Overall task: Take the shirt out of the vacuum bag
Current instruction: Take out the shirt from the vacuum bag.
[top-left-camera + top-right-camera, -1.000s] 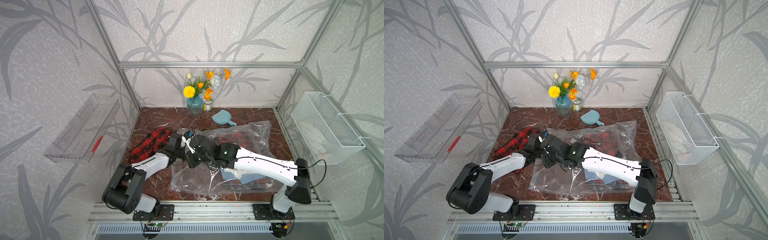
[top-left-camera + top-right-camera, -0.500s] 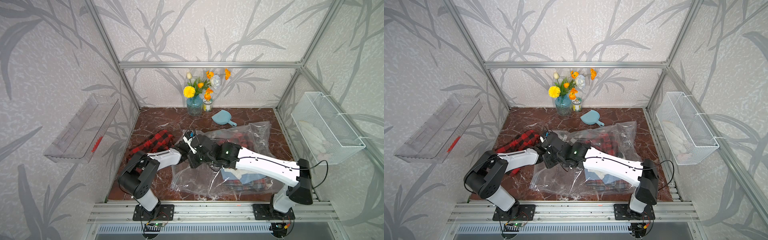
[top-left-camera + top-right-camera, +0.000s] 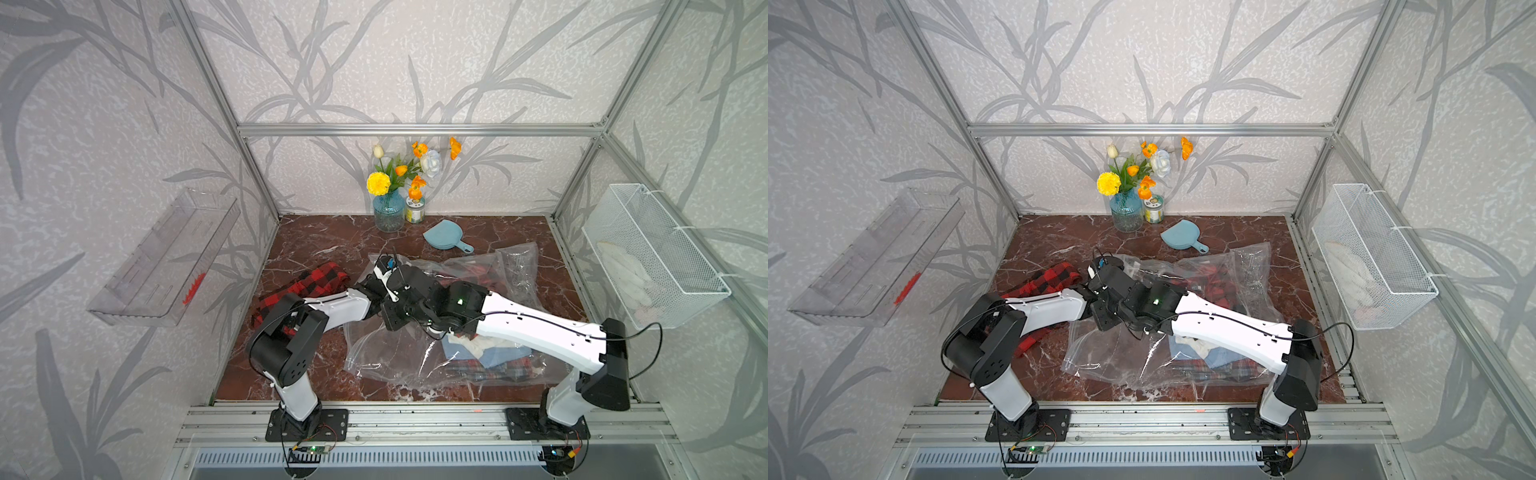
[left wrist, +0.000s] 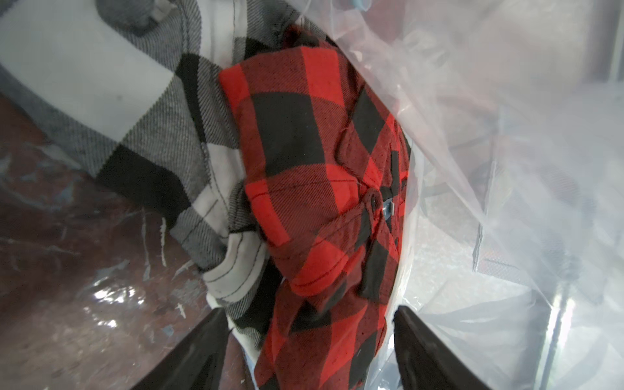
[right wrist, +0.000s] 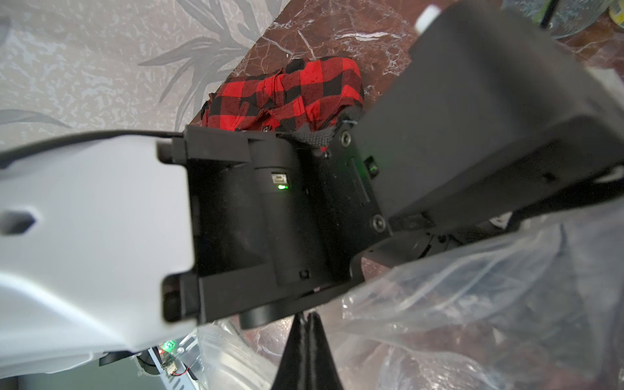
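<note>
Left wrist view: red plaid shirt (image 4: 304, 169) between spread jaws of left gripper (image 4: 309, 310), inside vacuum bag (image 4: 506, 152) (grey-white plaid cloth (image 4: 152, 135) just beside). Right gripper (image 5: 305, 317) pressed together beside vacuum bag. Against one second ago: left elbow lowered. Also in bag: folded blue cloth (image 3: 498, 356). White wire basket (image 3: 685, 266): pale cloth (image 3: 623, 270).

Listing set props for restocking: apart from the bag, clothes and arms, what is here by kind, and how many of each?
Flower vase: 1
Small jar: 1
Blue scoop: 1
Wall bins, contents uncounted: 2 (clear tray, wire basket)
Total: 5
</note>
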### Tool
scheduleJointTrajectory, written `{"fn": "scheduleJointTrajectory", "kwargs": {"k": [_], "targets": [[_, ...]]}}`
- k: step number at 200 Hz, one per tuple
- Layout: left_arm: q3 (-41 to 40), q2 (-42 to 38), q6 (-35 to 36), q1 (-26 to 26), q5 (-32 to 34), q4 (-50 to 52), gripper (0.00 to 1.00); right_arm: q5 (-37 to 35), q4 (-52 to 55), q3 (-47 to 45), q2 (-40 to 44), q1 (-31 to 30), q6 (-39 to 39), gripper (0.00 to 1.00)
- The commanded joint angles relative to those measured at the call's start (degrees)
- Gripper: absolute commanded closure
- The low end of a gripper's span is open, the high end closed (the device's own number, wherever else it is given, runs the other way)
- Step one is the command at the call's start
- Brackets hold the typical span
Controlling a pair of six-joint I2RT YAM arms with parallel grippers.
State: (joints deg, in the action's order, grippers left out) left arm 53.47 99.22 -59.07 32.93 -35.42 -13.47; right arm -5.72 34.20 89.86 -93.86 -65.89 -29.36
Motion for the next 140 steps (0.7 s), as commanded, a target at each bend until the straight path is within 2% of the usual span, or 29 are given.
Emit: {"fn": "scheduleJointTrajectory", "kwargs": {"k": [1,59,84,111,119,125,137,140], "targets": [[4.29,2.51,0.62,1.66,2.63,0.79,0.27,6.35,-5.60,-0.61,1.71,-2.06,-0.12,1.00],[9.10,6.16,1.11,2.35,3.25,2.35,0.44,7.57,-5.09,-2.16,3.31,-2.06,-0.34,1.00],[11.26,7.52,2.55,2.82,3.38,5.68,0.60,8.15,-5.15,-3.43,4.19,-2.14,-0.52,1.00],[12.97,8.05,4.03,2.93,4.62,9.40,0.72,8.05,-4.76,-5.52,6.27,-2.14,-0.40,1.00],[13.61,8.09,4.62,3.15,5.26,10.49,0.77,7.70,-4.67,-6.43,7.19,-2.08,-0.29,0.95],[14.28,8.13,5.31,3.35,5.67,11.64,0.82,7.45,-4.74,-7.28,7.97,-2.02,-0.27,0.88],[15.36,7.94,6.71,3.79,6.47,13.46,0.89,7.58,-4.90,-9.06,9.69,-1.71,-0.02,0.67],[15.55,7.88,7.10,3.87,6.64,13.76,0.90,7.75,-4.86,-9.50,10.26,-1.59,0.10,0.58]]}}
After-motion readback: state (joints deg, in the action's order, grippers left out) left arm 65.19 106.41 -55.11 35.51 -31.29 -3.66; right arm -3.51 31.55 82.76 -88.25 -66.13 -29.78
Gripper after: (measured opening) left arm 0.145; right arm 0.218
